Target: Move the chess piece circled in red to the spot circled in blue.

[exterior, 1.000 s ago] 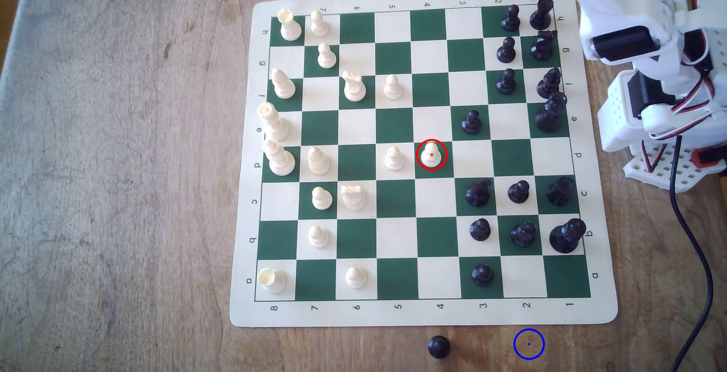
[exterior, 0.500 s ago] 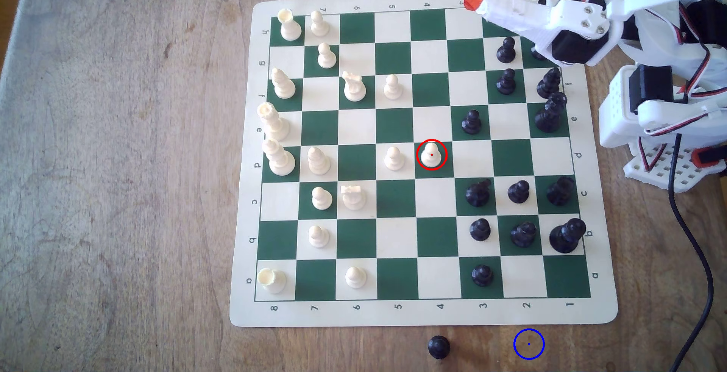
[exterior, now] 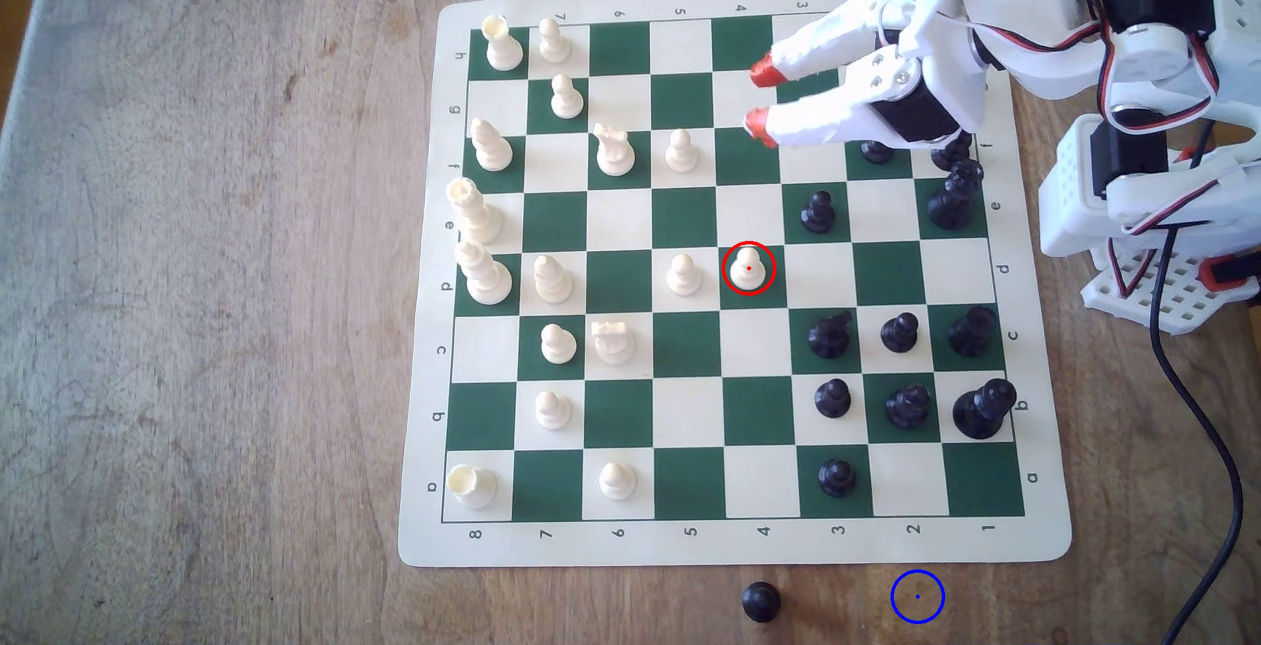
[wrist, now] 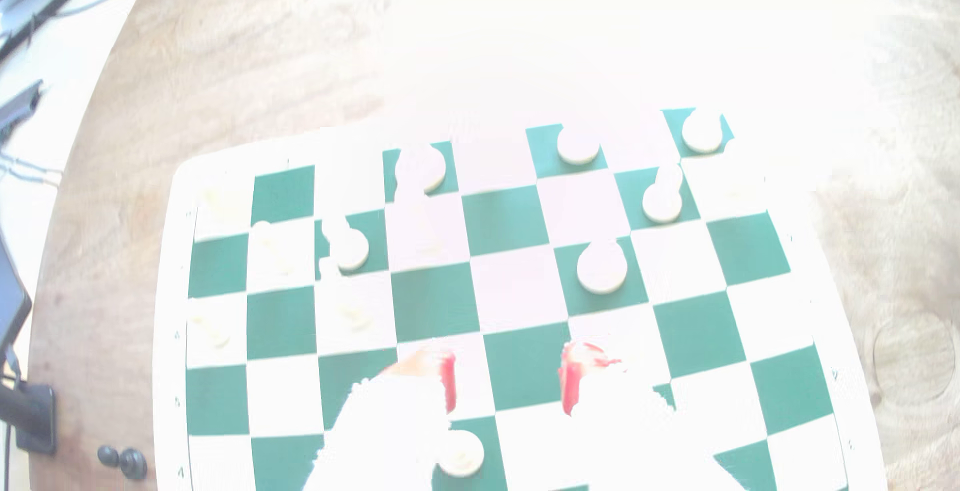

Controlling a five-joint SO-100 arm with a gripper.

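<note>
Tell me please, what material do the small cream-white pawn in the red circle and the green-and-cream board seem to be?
The small cream-white pawn looks like moulded plastic: smooth, uniform colour, slight sheen. The green-and-cream board looks like a thin, flexible printed mat, perhaps vinyl: rounded corners, lying flat on the brown wooden table.

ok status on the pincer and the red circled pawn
Pincer open, empty, above the board. White pawn standing in red circle, untouched. Blue spot bare; black pawn beside it, apart.

Glossy plastic cream pawn [exterior: 748, 268], matt vinyl-looking board [exterior: 733, 543], wood-grain tabletop [exterior: 205, 277].
</note>
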